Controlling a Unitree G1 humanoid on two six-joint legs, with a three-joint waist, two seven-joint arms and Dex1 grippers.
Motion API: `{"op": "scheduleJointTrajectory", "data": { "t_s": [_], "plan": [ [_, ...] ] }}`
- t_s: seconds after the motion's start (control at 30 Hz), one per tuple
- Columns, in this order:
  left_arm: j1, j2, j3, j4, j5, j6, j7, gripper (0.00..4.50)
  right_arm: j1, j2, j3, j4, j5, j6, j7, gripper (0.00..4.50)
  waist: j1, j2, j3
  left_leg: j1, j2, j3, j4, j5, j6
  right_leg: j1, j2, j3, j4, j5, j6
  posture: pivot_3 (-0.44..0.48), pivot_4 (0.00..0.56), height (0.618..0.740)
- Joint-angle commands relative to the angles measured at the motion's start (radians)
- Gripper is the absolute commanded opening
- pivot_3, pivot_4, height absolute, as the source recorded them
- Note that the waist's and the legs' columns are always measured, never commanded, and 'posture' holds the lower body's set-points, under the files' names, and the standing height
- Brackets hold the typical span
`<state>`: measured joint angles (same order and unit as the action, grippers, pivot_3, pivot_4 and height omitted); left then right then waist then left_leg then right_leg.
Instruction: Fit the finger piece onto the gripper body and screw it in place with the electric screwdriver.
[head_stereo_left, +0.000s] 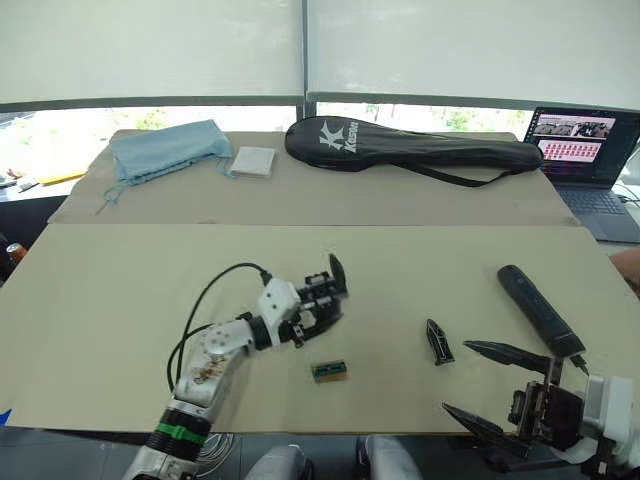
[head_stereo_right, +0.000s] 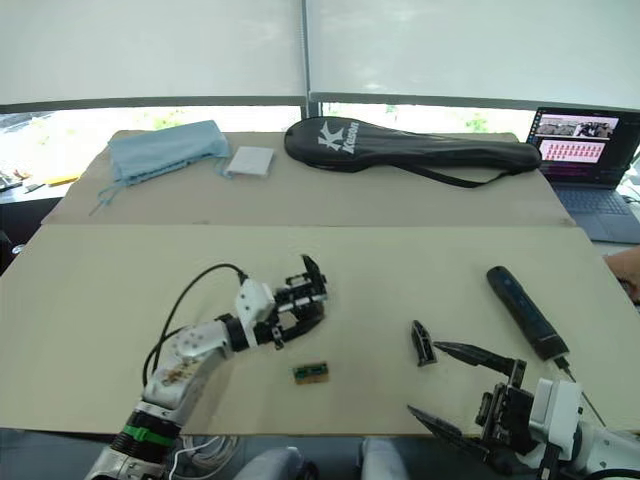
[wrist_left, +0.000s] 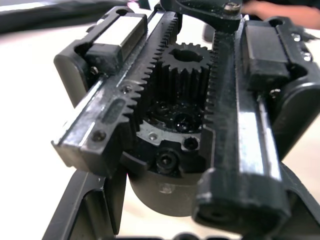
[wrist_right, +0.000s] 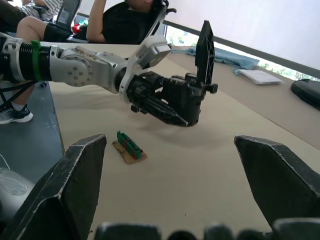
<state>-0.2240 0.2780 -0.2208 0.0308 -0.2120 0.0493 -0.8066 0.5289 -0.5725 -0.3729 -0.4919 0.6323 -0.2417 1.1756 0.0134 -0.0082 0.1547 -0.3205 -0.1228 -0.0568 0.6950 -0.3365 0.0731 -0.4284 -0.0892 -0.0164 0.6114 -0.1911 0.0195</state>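
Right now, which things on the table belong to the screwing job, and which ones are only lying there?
For the job:
gripper body, held in the left claw
finger piece
electric screwdriver

Just lying about:
green-and-brown block
racket bag
blue cloth
white pad
laptop

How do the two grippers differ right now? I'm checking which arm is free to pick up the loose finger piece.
The left gripper is shut on the gripper body, holding it over the middle of the table; the right gripper is open and holds nothing. The left gripper sits farther from the finger piece, with a small green block nearby; the right gripper hangs at the table's near edge, close beside the piece. Both have two black fingers.
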Motion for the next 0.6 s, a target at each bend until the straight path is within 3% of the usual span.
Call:
{"op": "scheduleJointTrajectory", "data": {
  "t_s": [0.03, 0.6],
  "plan": [
    [-0.027, -0.013, 0.000, -0.007, 0.029, -0.057, 0.026, 2.36, 0.008, 0.003, -0.039, -0.034, -0.001, -0.044, -0.009, 4.50, 0.000, 0.000, 0.000, 0.000, 0.000, 0.000, 0.000, 0.000, 0.000, 0.000, 0.000, 0.000, 0.000, 0.000, 0.000, 0.000, 0.150, 0.740],
    [-0.013, -0.043, -0.027, 0.069, 0.122, -0.047, 0.090, 2.36, 0.015, -0.020, -0.021, -0.064, -0.013, -0.012, -0.048, 4.50, 0.018, 0.002, -0.001, -0.001, -0.001, 0.000, 0.000, 0.000, 0.001, -0.002, 0.000, 0.001, 0.000, 0.000, 0.000, 0.000, 0.150, 0.740]
  ]
}}
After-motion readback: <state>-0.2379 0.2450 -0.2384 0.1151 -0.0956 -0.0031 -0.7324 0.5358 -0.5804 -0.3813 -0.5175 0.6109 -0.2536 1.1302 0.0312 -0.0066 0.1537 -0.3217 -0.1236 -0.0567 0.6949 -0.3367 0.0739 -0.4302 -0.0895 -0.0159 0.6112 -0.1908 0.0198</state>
